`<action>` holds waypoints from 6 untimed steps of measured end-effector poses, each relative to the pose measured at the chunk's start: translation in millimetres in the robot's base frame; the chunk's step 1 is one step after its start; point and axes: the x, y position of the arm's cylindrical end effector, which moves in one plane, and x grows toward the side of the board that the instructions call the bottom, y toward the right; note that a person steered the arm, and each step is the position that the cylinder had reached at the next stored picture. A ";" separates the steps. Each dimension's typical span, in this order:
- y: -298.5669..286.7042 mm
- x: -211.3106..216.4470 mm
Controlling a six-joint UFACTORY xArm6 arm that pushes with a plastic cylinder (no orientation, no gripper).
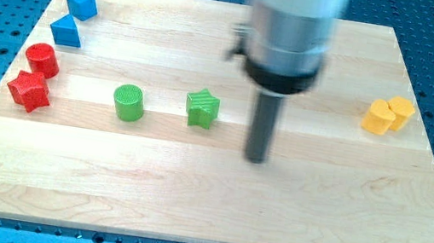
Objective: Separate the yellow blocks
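Observation:
Two yellow blocks sit touching at the view's right: a yellow heart-like block [379,116] and a yellow block [400,110] just up and right of it, shape unclear. My tip [256,158] is moving just over the board near the middle, well to the left of both yellow blocks and right of the green star [202,108].
A green cylinder [128,102] stands left of the green star. At the view's left are a red cylinder [41,59], a red star [29,91], a blue triangle block [66,30] and a blue block [81,3]. The wooden board [204,206] lies on a blue perforated table.

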 end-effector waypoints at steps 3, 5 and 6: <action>161.2 -78.3; 53.2 -56.4; 80.4 -91.6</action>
